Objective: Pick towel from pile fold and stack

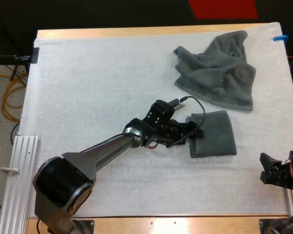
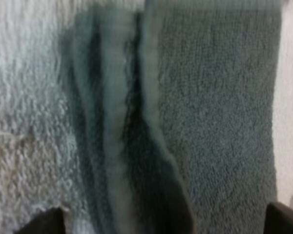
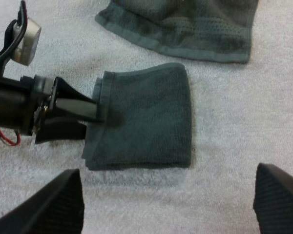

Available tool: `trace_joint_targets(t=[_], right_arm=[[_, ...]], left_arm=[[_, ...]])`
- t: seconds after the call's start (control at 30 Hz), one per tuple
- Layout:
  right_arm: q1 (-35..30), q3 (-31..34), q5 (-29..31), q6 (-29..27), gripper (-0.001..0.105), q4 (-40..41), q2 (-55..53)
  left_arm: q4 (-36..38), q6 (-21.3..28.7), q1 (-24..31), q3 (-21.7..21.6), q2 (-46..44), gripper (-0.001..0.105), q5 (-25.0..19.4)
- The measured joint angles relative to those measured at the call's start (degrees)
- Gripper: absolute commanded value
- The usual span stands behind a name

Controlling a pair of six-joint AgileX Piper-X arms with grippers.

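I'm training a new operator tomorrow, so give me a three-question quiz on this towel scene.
1. Fill in: the right gripper has its fingers ___ and holds nothing.
2. Which gripper is at the edge of the folded towel? A) left gripper B) right gripper C) neither
3. True or false: the folded towel lies on top of the crumpled towel.

Key: 1 open. 2 A. 3 false; the two lie apart on the mat.
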Motion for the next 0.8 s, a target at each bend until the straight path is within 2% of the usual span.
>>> trace_joint_targets(t=[0.2,0.57,0.63,0.7,0.73,0.8], right_arm=[[0.0,0.0,0.0,0.0,0.070,0.0,0.0],[0.0,0.0,0.0,0.0,0.070,0.0,0.0],[0.0,0.0,0.0,0.0,0.070,0.0,0.0],[0.0,0.0,0.0,0.0,0.070,0.0,0.0],[0.0,0.0,0.0,0.0,0.070,0.0,0.0],[0.0,0.0,0.0,0.0,0.070,0.0,0.0]], left_arm=[[5.5,-0.8,-0.4,-3.9,1.8,0.076,0.0],[7.6,-2.3,-3.9,-10.1,5.5,0.076,0.4],[7.8,-2.5,-3.9,-10.1,5.5,0.071,0.4],[7.8,-2.5,-3.9,-10.1,5.5,0.058,0.4],[7.9,-2.5,-3.9,-10.1,5.5,0.055,0.4],[8.3,-2.5,-3.9,-10.1,5.5,0.033,0.4]])
